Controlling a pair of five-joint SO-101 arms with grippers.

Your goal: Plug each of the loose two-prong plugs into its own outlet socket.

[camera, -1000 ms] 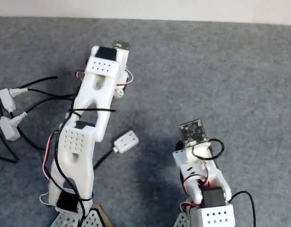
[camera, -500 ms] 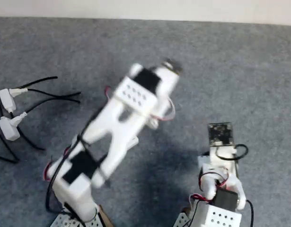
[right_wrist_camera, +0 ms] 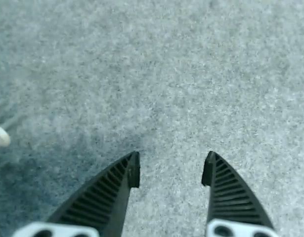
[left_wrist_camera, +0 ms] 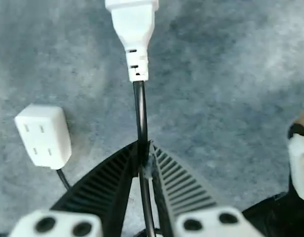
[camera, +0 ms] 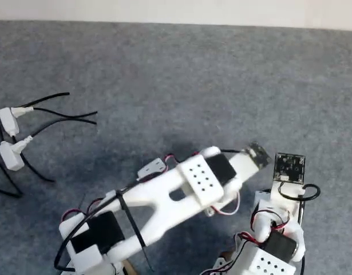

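The white plug hangs just past the left gripper. The gripper is squeezed tight on the plug's black cord. A white socket block lies on the grey carpet near the plug, not touching it. The left arm lies across the near side, close to the right arm. The right gripper is partly open over bare carpet. Two more plugs lie at the left edge, well apart from the arms. The far side has lots of room.
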